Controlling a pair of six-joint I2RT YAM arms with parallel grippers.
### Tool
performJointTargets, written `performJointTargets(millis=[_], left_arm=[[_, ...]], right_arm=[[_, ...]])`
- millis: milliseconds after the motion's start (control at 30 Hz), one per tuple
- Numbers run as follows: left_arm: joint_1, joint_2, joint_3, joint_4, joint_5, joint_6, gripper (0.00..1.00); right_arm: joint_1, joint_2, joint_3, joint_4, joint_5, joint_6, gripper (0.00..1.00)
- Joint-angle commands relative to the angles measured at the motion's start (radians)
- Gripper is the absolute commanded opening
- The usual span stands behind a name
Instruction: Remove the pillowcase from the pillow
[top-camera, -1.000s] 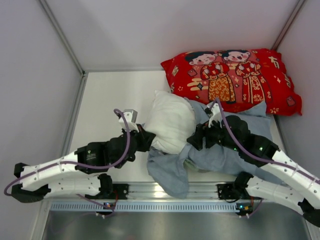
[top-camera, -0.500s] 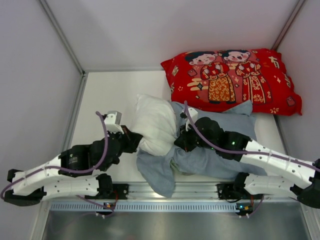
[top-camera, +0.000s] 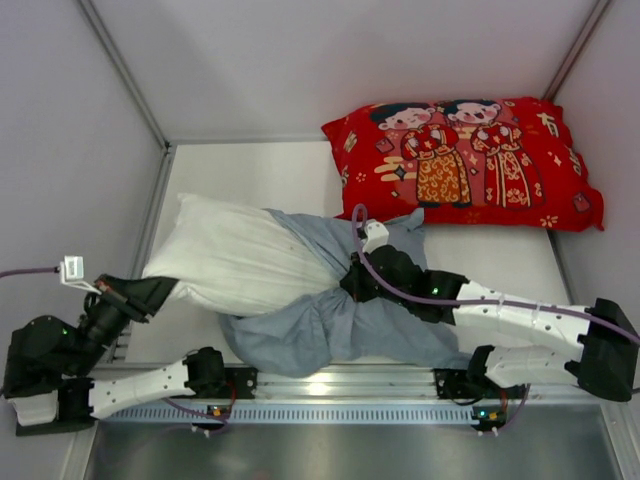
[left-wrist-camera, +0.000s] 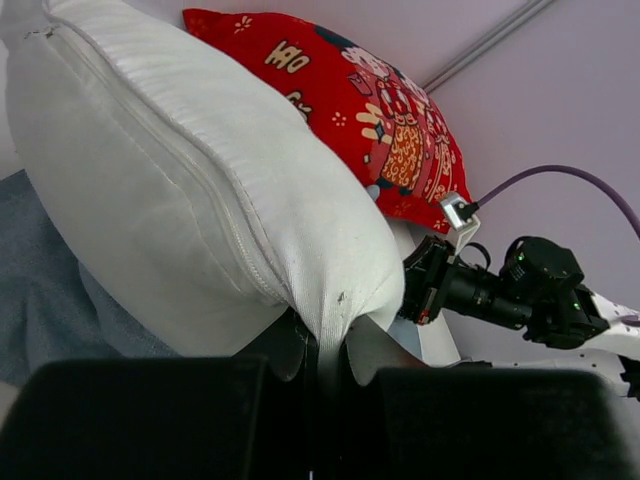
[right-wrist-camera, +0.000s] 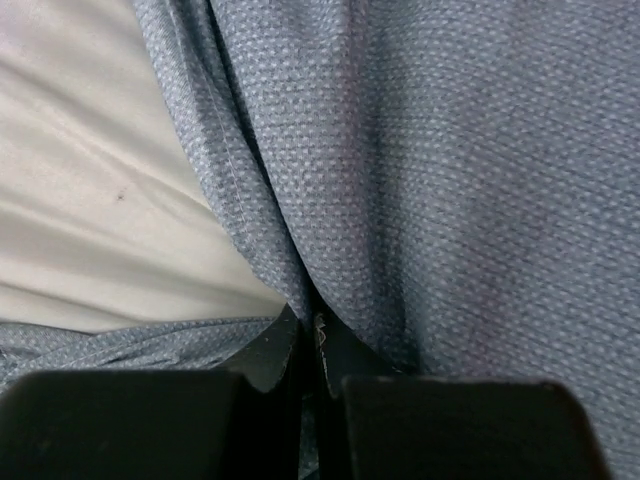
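Pillow (top-camera: 235, 262) from above, white and plump, stretched across the left of the table (top-camera: 230, 175), right end tucked inside the blue-grey pillowcase (top-camera: 320, 330). Left gripper (top-camera: 165, 289) clamped on the pillow's left corner. Right gripper (top-camera: 352, 281) pinching bunched cloth at the mouth of the pillowcase. Red pillow (top-camera: 465, 160) in the far right corner, near the pillowcase. Over to the left wrist: jaws closed tight on a seamed white corner. Right wrist now: jaws clenched on a fold of blue-grey weave, white pillow just beside it at left.
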Motion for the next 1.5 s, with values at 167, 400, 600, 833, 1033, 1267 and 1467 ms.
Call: performJointTargets(millis=[167,400,600,833,1033,1267,1467], left_arm=[[0.069,-0.018,0.09,0.121,-0.126,-0.026,0.0],[0.069,0.134,0.053,0.007,-0.171,-0.115,0.0],[0.069,0.174,0.022,-0.013,-0.203,-0.13,0.0],[0.069,0.142,0.019,-0.022,-0.185,-0.141,0.0],[0.069,0.108,0.031,-0.019,-0.152,-0.184,0.0],[0.071,0.08,0.016,-0.021,-0.1,-0.212,0.0],[0.072,0.059,-0.018,-0.021,-0.077,-0.227,0.0]], right_arm=[[0.015,0.051,0.124,-0.17,-0.091,-0.257,0.3],[0.05,-0.112,0.225,-0.409,0.207,-0.124,0.66],[0.049,-0.248,0.101,-0.544,0.101,-0.004,0.63],[0.06,-0.252,-0.156,-0.335,-0.15,0.082,0.57],[0.014,0.108,-0.024,-0.091,-0.065,-0.032,0.61],[-0.115,0.557,0.533,-0.064,-0.178,-0.207,0.62],[-0.094,0.41,0.549,-0.228,-0.004,-0.214,0.63]])
